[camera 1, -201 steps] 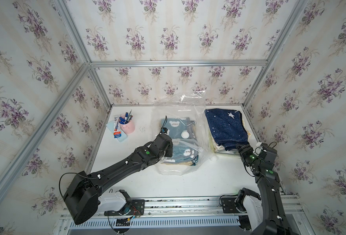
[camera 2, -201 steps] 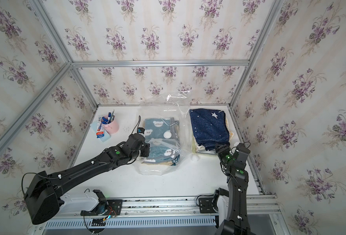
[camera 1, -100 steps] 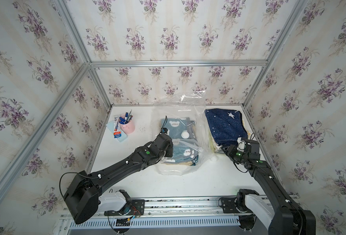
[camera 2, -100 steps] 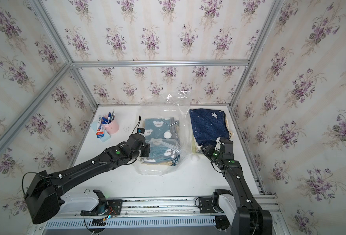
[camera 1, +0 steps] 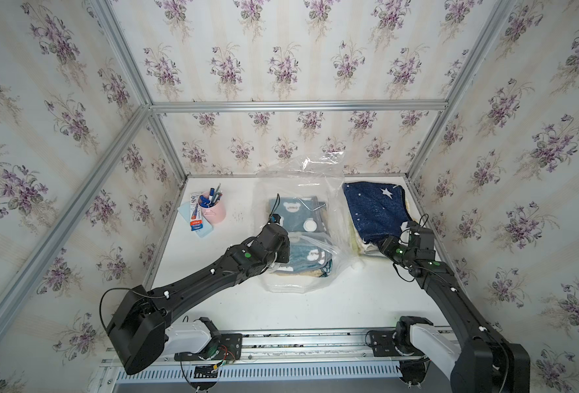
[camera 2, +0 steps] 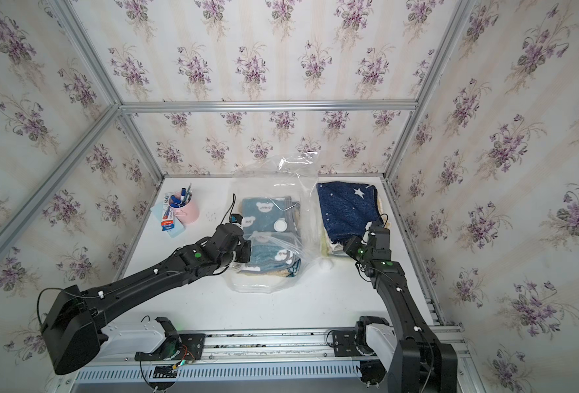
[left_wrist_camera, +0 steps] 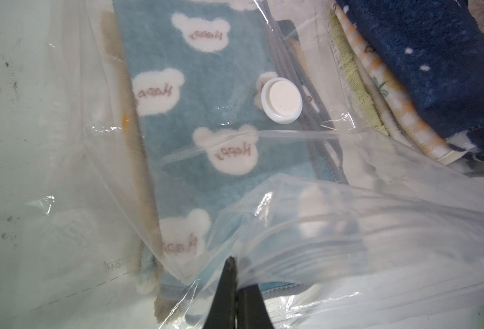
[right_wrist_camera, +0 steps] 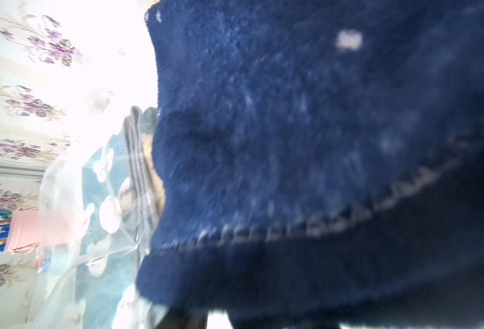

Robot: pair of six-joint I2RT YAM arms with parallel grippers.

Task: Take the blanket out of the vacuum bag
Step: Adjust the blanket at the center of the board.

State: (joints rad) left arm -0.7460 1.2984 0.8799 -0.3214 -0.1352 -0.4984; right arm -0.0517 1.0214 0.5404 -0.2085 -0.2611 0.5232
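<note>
Two tools are at work, and you can read only one of them clearly. Your left tool (left_wrist_camera: 236, 284) is clamped tight on a fold of the vacuum bag (camera 1: 300, 180). In the left wrist view its black fingers (left_wrist_camera: 223, 299) meet with clear film pinched between them, and creases fan out from that pinch.

The bag lies in the middle of the tabletop (camera 1: 315, 306), its far end standing up crumpled against the back wall. The blanket (camera 1: 294, 217), teal with white bear faces, is folded inside it. The round white valve disc (left_wrist_camera: 282, 101) sits on the plastic above the blanket.

Your right tool (camera 1: 385, 247) is at the near edge of a navy star blanket (camera 1: 373, 211). That blanket tops a stack of folded cloths (left_wrist_camera: 383, 85) just beside the bag, on the robot's right. The right wrist view is blurred and filled with navy pile, so you cannot tell how wide that tool stands or whether it has any cloth.

A pink cup (camera 1: 214, 212) of pens stands well apart, at the far left of the tabletop.
</note>
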